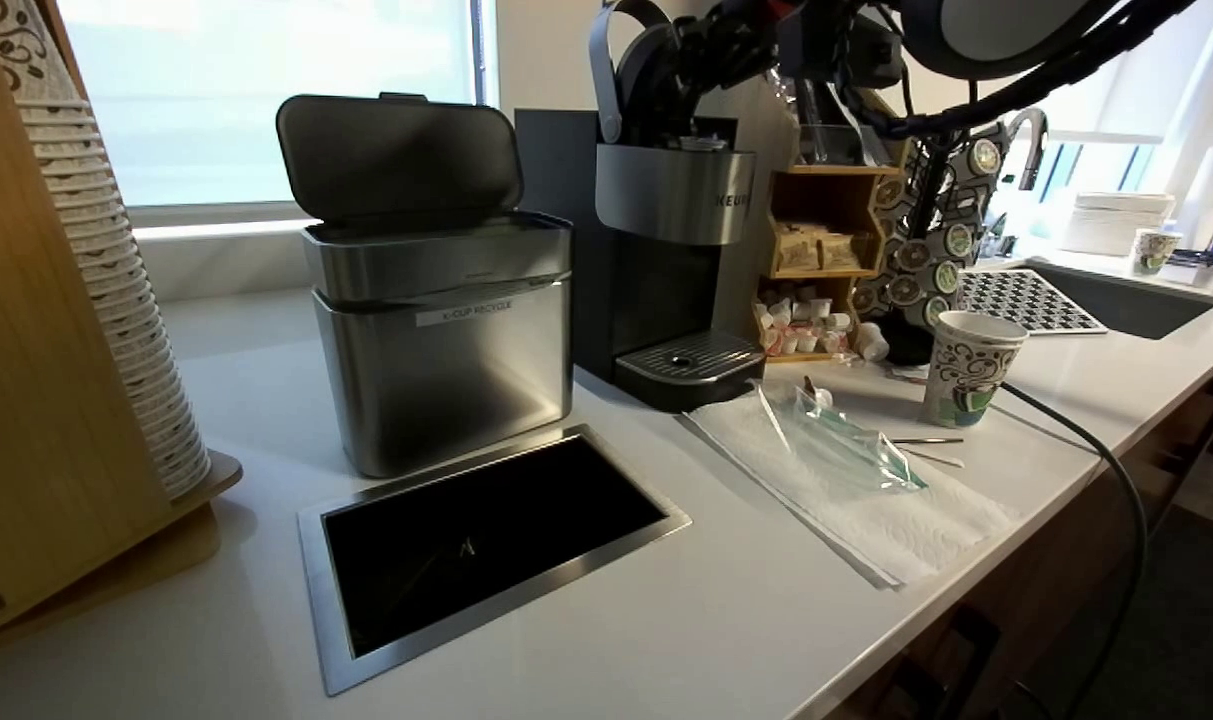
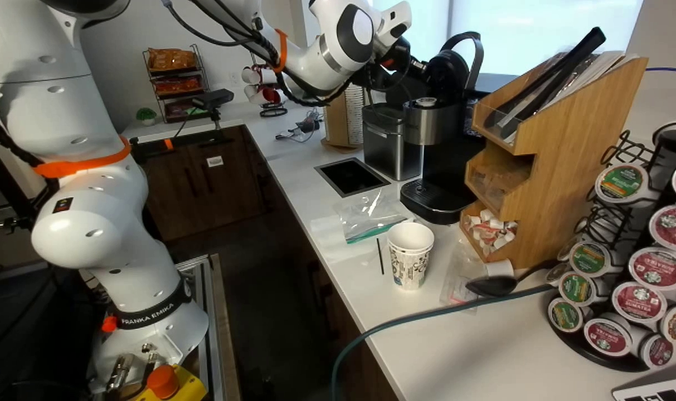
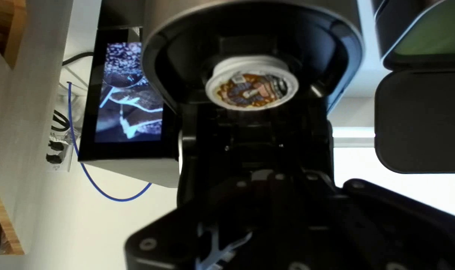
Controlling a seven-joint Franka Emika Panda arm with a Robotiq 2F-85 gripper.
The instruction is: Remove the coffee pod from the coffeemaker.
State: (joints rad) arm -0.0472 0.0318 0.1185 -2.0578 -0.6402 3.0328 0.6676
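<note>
The coffeemaker [image 1: 671, 200] stands on the counter with its lid and handle raised; it also shows in an exterior view [image 2: 443, 125]. A white coffee pod with a printed foil top [image 3: 251, 88] sits in its open holder, rim above the opening. The pod also shows in both exterior views [image 1: 702, 144] [image 2: 426, 102]. My gripper [image 2: 419, 65] is above the pod, pointing at the raised lid. In the wrist view the gripper [image 3: 278, 178] is very dark; its fingertips appear together with nothing between them. I cannot tell whether it touches the lid.
A steel box with open lid [image 1: 446, 370] stands beside the coffeemaker, behind a rectangular counter opening [image 1: 506, 600]. A wooden organizer [image 2: 577, 150] is on the other side. A paper cup [image 2: 410, 256], a plastic bag [image 2: 371, 214] and a pod rack [image 2: 644, 301] are nearby.
</note>
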